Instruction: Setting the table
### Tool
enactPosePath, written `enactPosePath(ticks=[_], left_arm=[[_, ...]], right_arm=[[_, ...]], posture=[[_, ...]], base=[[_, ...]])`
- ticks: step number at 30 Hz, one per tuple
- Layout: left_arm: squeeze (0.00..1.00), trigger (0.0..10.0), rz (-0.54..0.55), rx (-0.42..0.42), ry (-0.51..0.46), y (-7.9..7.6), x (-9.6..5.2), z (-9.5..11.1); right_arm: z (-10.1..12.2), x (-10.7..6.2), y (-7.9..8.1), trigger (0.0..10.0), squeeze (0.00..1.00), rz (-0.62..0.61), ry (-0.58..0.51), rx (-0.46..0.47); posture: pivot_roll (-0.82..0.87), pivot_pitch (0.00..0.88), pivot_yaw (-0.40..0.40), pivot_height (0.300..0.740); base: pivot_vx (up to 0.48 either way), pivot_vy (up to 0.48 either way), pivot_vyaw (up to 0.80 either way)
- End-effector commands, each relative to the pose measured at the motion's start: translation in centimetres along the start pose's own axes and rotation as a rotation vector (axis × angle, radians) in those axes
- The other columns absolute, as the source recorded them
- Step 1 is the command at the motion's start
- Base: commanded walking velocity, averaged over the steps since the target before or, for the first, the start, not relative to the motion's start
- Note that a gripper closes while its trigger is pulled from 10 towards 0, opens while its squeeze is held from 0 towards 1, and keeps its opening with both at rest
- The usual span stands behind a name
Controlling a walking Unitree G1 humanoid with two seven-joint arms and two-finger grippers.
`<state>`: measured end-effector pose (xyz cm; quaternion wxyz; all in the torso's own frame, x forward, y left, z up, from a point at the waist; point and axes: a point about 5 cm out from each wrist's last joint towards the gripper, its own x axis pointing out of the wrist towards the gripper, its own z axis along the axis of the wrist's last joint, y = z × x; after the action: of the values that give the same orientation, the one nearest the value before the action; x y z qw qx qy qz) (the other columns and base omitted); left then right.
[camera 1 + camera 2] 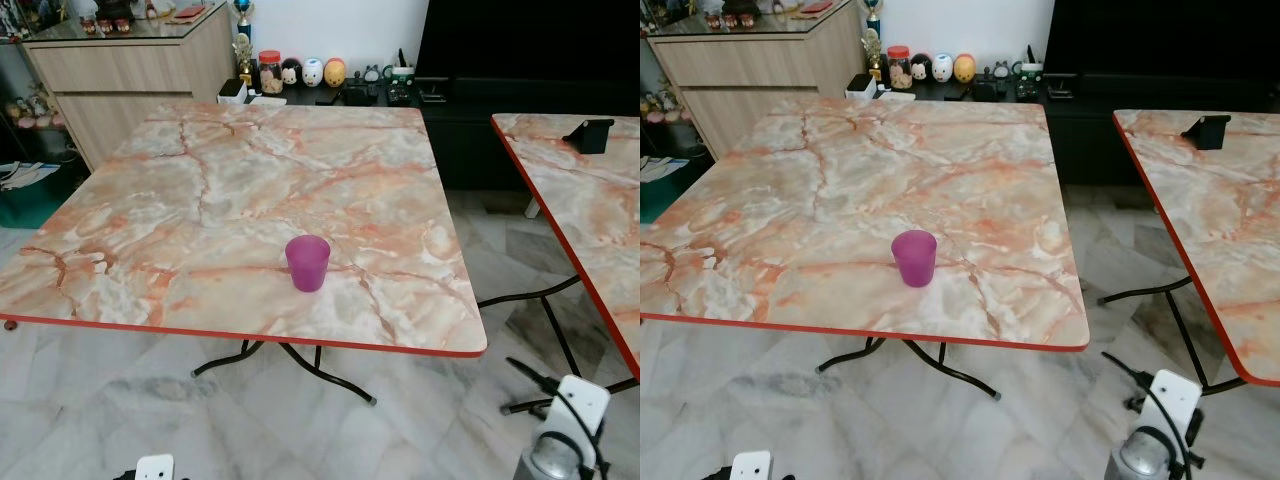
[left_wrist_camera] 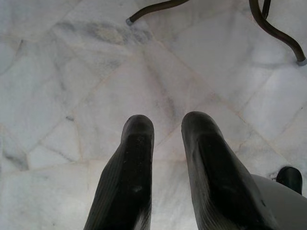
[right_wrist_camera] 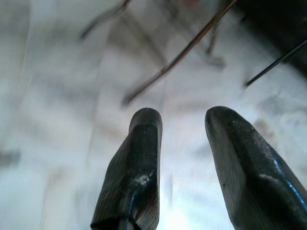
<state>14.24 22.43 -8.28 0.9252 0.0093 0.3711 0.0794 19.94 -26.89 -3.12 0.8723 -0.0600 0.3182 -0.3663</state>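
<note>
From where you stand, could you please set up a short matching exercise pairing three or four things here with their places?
Things:
1. purple cup
2. black stand
3. left gripper
4. round figurines

Places:
A. low black cabinet behind the table
B. near front edge of the middle table
C. right-hand table
D. open, above the floor tiles

Pairs: 1-B, 2-C, 3-D, 4-A

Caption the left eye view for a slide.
Purple cup upright near the front edge of a marble-patterned table.
</note>
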Motion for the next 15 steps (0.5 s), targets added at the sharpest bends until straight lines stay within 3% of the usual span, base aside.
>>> enactPosePath(ticks=[1,6,11,15], left_arm=[[0.00,10.0,0.018,0.000,0.020,0.3,-0.1,-0.4],[0.00,10.0,0.022,-0.003,0.016,0.3,-0.1,-0.3],[0.00,10.0,0.041,0.001,0.020,0.7,-0.1,-0.4],[0.00,10.0,0.060,-0.012,0.006,1.1,-0.1,-0.1]], right_arm=[[-1.2,-0.1,0.6,10.0,0.00,0.044,0.064,-0.032],[-2.8,-0.4,1.7,10.0,0.00,0.172,0.122,-0.053],[-4.6,-1.8,3.8,10.0,0.00,0.367,0.124,-0.248],[-5.4,-2.4,4.7,10.0,0.00,0.456,0.135,-0.319]], posture=[[0.04,0.000,0.005,0.740],[0.04,0.000,0.003,0.740],[0.05,0.000,0.007,0.740],[0.05,0.000,0.007,0.740]], base=[[0.000,0.000,0.00],[0.000,0.000,0.00],[0.000,0.000,0.00],[0.000,0.000,0.00]])
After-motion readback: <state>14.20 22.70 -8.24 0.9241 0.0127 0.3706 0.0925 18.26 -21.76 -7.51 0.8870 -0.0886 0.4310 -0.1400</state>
